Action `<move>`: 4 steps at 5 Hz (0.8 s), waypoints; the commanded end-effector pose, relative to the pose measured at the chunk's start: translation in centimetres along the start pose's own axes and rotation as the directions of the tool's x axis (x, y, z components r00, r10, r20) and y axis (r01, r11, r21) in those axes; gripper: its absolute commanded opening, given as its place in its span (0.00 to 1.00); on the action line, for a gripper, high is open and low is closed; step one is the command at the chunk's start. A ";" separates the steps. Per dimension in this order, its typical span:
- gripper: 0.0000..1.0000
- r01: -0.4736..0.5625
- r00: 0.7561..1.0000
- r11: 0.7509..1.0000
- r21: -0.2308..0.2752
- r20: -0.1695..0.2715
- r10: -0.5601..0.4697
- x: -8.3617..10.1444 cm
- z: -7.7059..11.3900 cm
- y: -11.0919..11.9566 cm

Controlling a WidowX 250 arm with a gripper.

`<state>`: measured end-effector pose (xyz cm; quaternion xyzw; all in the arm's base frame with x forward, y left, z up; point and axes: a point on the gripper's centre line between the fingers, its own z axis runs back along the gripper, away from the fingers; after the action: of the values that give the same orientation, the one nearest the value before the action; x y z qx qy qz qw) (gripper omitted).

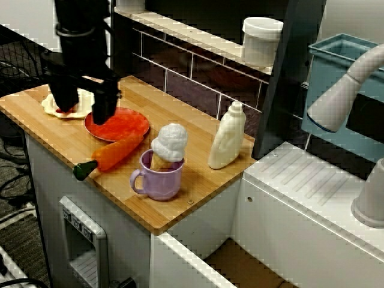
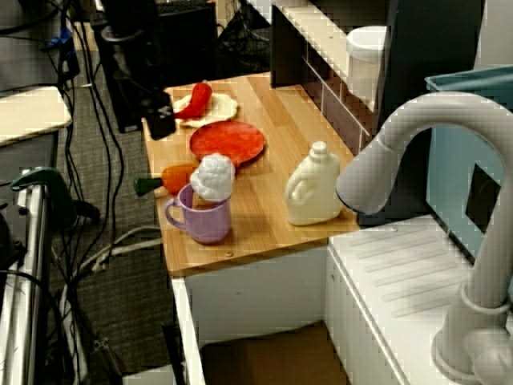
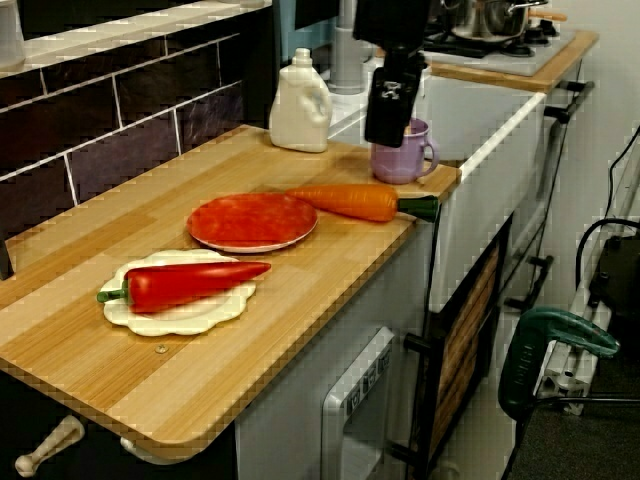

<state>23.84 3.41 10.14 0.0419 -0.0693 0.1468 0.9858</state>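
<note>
My black gripper (image 1: 83,115) hangs open over the outer edge of the wooden counter (image 1: 180,108), with nothing between its fingers. A red pepper (image 3: 185,283) lies on a cream scalloped plate (image 3: 180,318) well away from it. In the front view the right finger (image 1: 103,108) stands before a red plate (image 1: 123,127). An orange carrot (image 1: 117,152) lies beside that plate. In the sink-side view the gripper (image 2: 160,122) is by the counter's outer edge near the carrot. From the counter's end, only a dark part of the gripper (image 3: 390,100) shows, high up.
A purple mug (image 1: 159,177) holds a white ice-cream cone (image 1: 170,141). A white bottle (image 1: 228,137) stands near the tiled back wall. A white jar (image 1: 261,39) sits on the shelf above. A sink with a grey faucet (image 2: 385,152) lies to the right.
</note>
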 end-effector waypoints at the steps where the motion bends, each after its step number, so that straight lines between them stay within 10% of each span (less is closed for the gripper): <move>1: 1.00 -0.003 0.999 1.000 -0.004 0.037 0.004 0.9 0.9 0.0; 4: 1.00 -0.029 0.999 0.999 -0.018 0.025 0.029 1.1 -1.2 -0.3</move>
<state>24.39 3.10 8.18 0.0321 -0.0629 0.1615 0.9843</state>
